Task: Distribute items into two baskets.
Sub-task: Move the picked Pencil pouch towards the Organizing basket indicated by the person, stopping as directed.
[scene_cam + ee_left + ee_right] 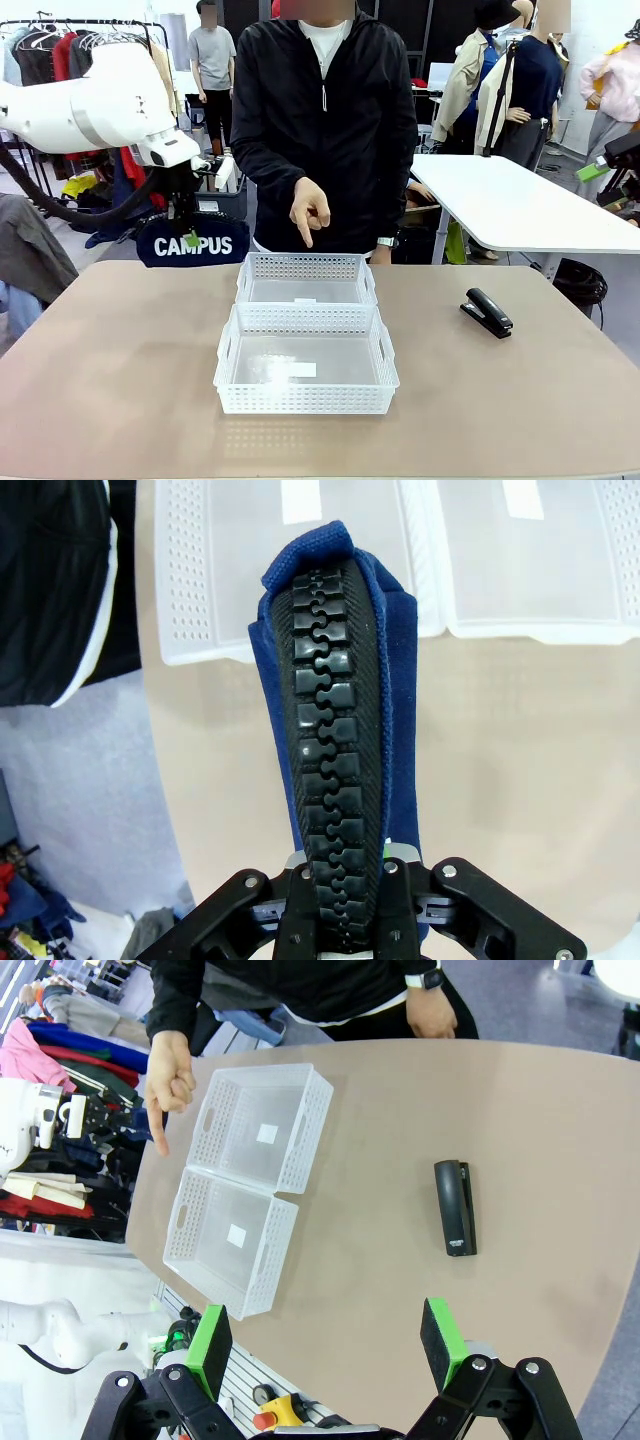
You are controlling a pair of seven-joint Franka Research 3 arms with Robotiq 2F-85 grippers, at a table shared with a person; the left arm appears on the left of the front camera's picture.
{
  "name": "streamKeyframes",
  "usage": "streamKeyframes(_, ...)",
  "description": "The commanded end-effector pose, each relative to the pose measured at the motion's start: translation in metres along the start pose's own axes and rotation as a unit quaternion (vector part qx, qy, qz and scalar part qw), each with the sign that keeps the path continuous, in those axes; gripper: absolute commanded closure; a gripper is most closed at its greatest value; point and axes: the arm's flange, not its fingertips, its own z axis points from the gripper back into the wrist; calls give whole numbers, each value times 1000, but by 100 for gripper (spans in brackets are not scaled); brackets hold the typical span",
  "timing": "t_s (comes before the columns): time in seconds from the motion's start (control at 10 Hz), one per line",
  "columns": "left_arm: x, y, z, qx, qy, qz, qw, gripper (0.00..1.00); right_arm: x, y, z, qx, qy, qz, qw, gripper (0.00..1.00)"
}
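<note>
Left gripper (189, 234) clamps the navy pouch (335, 670) by its zip (contact largely hidden), apparently airborne; right gripper (325, 1342) gapes empty.

The pouch (395, 660) is soft dark blue cloth that looks a bit fuzzy. Its zip (325, 730) has big black plastic teeth that shine a little, set in ribbed black woven tape. The near basket (305, 398) and the far basket (305, 266) are smooth white plastic, slightly see-through, with walls full of tiny holes; the stapler (487, 312) is smooth and black with a soft shine, and the table (120, 380) top is smooth and mostly dull.
</note>
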Motion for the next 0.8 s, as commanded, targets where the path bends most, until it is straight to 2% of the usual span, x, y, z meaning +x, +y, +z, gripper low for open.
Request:
streamKeyframes(0.0, 5, 4, -2, 9, -19, 12, 1000, 100, 2, 1, 1, -3, -5, 2, 1000, 0)
streamKeyframes(0.5, 21, 12, -22, 4, -21, 11, 1000, 100, 2, 1, 1, -3, -5, 2, 1000, 0)
streamKeyframes(0.6, 13, 9, -19, 6, -7, 9, 1000, 100, 2, 1, 1, -3, -5, 2, 1000, 0)
streamKeyframes(0.7, -23, 0, -2, 2, 31, 10, 999, 100, 2, 1, 1, -3, -5, 2, 1000, 0)
